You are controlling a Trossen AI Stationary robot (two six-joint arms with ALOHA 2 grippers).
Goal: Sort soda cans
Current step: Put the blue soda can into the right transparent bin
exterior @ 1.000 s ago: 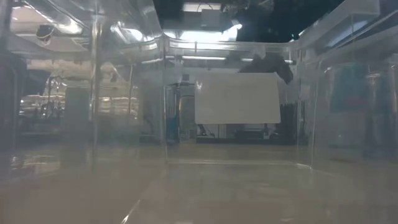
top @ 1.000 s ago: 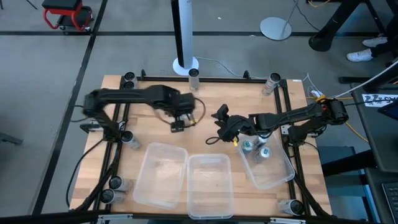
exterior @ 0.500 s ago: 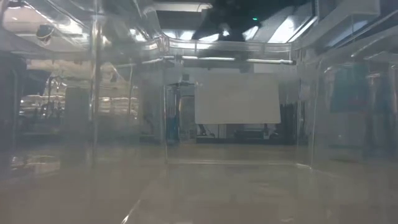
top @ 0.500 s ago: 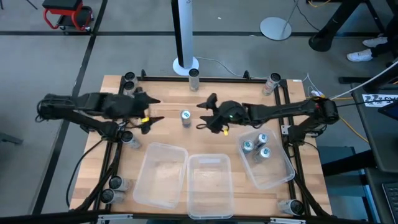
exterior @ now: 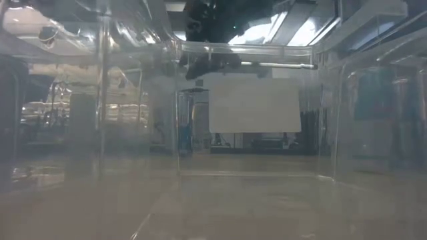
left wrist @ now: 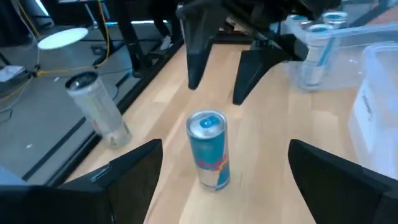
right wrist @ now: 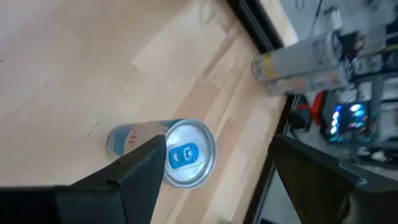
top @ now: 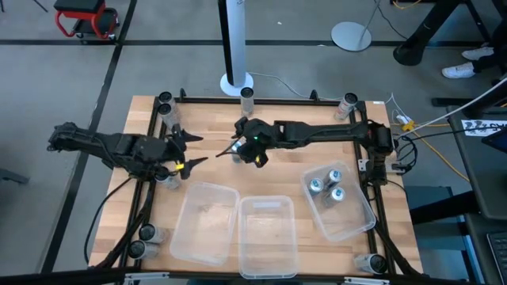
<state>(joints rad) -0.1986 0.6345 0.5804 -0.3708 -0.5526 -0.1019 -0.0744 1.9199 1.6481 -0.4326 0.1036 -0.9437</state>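
Grey concrete floor around a pale wood-plank surface (top: 214,134) with a black frame; three clear plastic bins sit along the lower edge of the high view. Left bin (top: 204,222) and middle bin (top: 268,236) look empty; the right bin (top: 342,207), turned at an angle, holds three silver-topped cans (top: 326,187) standing upright.

Change: a second ago the right hand (top: 247,148) was by the right bin and the left hand (top: 184,150) was mid-surface. Half a second ago a single can stood alone in the upper middle of the surface with the left arm pulled back toward the left edge. Now the right arm reaches across to that can (left wrist: 210,149), fingers apart, still above it, not yet clamped. The left hand sits at centre-left, fingers also spread, holding nothing, pointed at the same can.

Meaning, as a guess: left arm set the can down in the middle as a handover, right arm is about to take it to the right bin with its matching cans.

Can: small slim metal cylinder, shiny silver lid with blue tab, blue-and-white sides, smooth, standing upright, slippery-looking. Bins: thin rigid see-through plastic, rounded corners. More cans stand around the frame edge, e.g. upper middle (top: 247,95) and lower left (top: 147,232). Low view shows bin walls, glare, a white rectangle and a dark robot arm overhead.
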